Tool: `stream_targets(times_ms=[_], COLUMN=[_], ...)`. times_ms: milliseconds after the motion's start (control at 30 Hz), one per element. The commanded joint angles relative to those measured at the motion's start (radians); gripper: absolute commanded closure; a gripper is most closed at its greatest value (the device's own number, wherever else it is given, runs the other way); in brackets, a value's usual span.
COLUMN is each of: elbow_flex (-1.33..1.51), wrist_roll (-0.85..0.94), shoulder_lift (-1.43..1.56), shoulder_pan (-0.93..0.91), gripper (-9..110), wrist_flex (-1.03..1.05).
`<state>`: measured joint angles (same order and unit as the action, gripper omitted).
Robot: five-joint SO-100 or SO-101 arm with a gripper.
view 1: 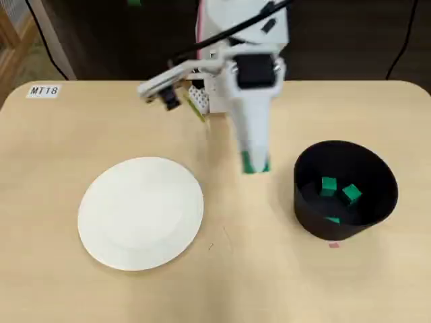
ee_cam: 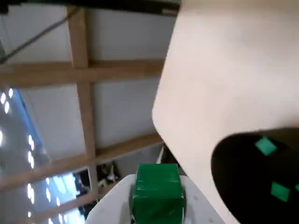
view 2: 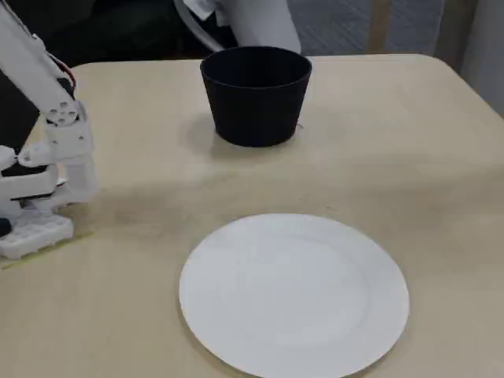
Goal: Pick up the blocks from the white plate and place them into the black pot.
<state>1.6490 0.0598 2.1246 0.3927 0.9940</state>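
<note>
My gripper (view 1: 254, 163) is shut on one green block (ee_cam: 157, 190) and holds it in the air between the white plate (view 1: 141, 212) and the black pot (view 1: 345, 189). In the overhead view the block shows as a green patch at the fingertips. The plate is bare in the overhead view and in the fixed view (view 2: 293, 295). Three green blocks (view 1: 328, 186) lie inside the pot; two of them (ee_cam: 266, 145) show in the wrist view. In the fixed view the pot (view 2: 256, 94) stands upright at the far side and its inside is hidden.
The arm's white base (view 2: 47, 169) stands at the table's left edge in the fixed view. A label reading MT18 (view 1: 44, 90) is stuck at the table's far left corner in the overhead view. A small pink mark (view 1: 333, 244) lies in front of the pot.
</note>
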Motion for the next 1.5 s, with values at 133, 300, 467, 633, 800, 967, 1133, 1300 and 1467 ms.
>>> stream_targets(times_ms=[133,300,467,633,800,967,1133,1300,1467], elbow_flex=[0.425,0.488,0.514,0.541,0.58,0.601,0.601,0.601,0.601], wrist_roll=[-0.026,-0.017,-0.015,-0.023,-0.038,0.003,0.026,0.026,0.052], shoulder_lift=[0.091,0.026,-0.04,-0.066,-0.06,-0.023,0.026,0.091,0.229], shoulder_pan=[0.16,0.176,0.202,0.216,0.215,0.212,0.198,0.166,0.049], gripper=[104,104,104,104,104,75,69,93,104], wrist_flex=[-0.334,-0.451,-0.558,-0.604,-0.614,-0.591,-0.548,-0.526,-0.388])
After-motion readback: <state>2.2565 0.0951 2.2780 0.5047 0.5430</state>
